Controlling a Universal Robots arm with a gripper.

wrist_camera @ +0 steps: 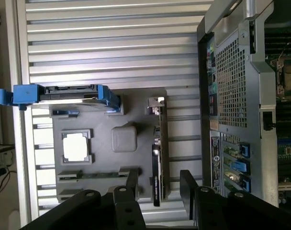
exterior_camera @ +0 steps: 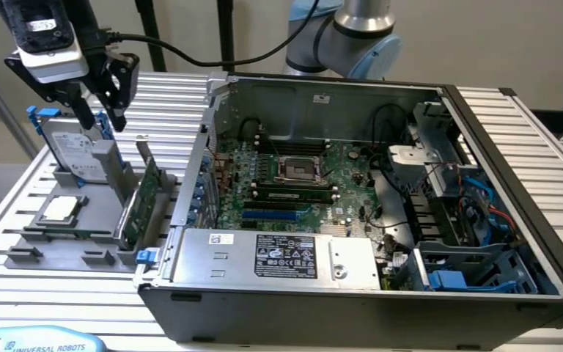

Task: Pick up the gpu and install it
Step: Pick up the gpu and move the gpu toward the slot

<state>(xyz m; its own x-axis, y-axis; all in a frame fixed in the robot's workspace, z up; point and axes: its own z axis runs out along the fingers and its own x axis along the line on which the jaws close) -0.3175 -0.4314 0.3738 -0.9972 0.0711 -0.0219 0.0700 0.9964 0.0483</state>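
Note:
The gpu (exterior_camera: 141, 199) stands on its long edge in a slot of the grey holder (exterior_camera: 27, 255), green board facing the computer case, silver bracket at its far end. In the wrist view the gpu (wrist_camera: 156, 158) appears edge-on as a thin dark strip, with its bracket (wrist_camera: 156, 102) at one end. My gripper (exterior_camera: 105, 123) hangs high above the holder, over the card. It is open, with nothing between its black fingers (wrist_camera: 132, 184). In the wrist view the gripper (wrist_camera: 160, 188) lines up over the card's near end.
A silver hard drive with blue rails (exterior_camera: 71, 150) stands in the holder behind the card, and a square processor chip (exterior_camera: 59, 209) lies in its pocket. The open computer case (exterior_camera: 516, 147) with its green motherboard (exterior_camera: 301, 183) sits at the exterior view's right on a ribbed metal table (exterior_camera: 8, 183).

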